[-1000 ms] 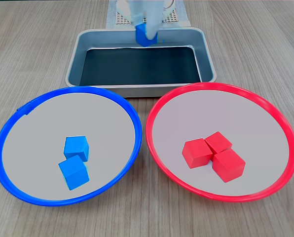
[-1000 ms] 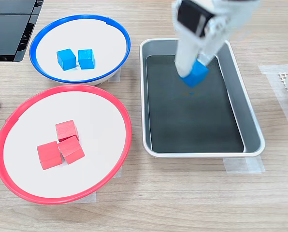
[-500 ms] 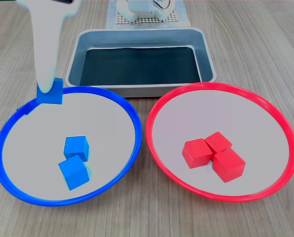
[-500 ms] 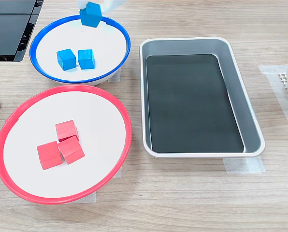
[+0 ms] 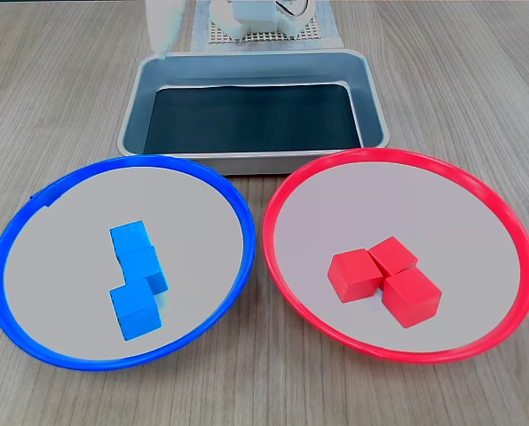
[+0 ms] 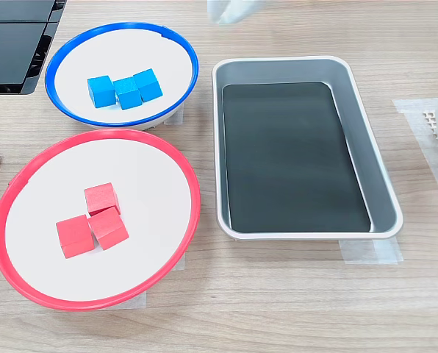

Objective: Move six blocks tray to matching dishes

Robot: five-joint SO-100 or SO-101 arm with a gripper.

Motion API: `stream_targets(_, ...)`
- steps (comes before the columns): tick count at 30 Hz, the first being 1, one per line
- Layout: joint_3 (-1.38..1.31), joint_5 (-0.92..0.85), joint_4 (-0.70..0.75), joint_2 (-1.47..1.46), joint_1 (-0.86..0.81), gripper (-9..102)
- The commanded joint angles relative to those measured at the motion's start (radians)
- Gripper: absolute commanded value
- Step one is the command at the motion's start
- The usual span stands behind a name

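Note:
Three blue blocks (image 5: 134,308) (image 6: 127,93) lie touching in a row inside the blue-rimmed dish (image 5: 122,161) (image 6: 120,27). In the red-rimmed dish (image 5: 398,153) (image 6: 94,134), three red blocks (image 5: 354,273) (image 6: 101,198) are clustered together. The silver tray (image 5: 247,162) (image 6: 307,234) shows its bare black bottom. My gripper (image 5: 162,31) (image 6: 230,10) is a pale motion-blurred shape at the top edge of both fixed views, above the table between the blue dish and the tray. No block shows in it, and the blur hides how its jaws stand.
The arm's white base (image 5: 256,16) stands on a mesh mat behind the tray. A black device (image 6: 13,40) lies beside the blue dish. Tape patches (image 6: 370,250) hold the tray and dishes to the wooden table.
The blue block carried from the tray over the blue dish's rim now lies in that dish beside the other two. The gripper has let go and swung away toward the tray side.

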State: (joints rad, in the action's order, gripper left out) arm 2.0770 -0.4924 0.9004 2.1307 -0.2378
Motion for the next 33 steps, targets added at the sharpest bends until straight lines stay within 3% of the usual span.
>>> stream_targets(1, 0.198, 0.494, -0.258, 0.235, 0.026, 0)
stream_targets(3, 0.367, 0.647, -0.365, 0.397, 0.054, 0)
stream_targets(5, 0.522, 0.683, -0.370, 0.566, 0.091, 0)
stream_targets(13, 0.838, 0.592, 0.020, 1.075, 0.161, 0)
stream_targets(17, 0.902, 0.558, 0.086, 1.172, 0.175, 0)
stream_targets(33, 0.945, 0.529, 0.101, 1.197, 0.172, 0)
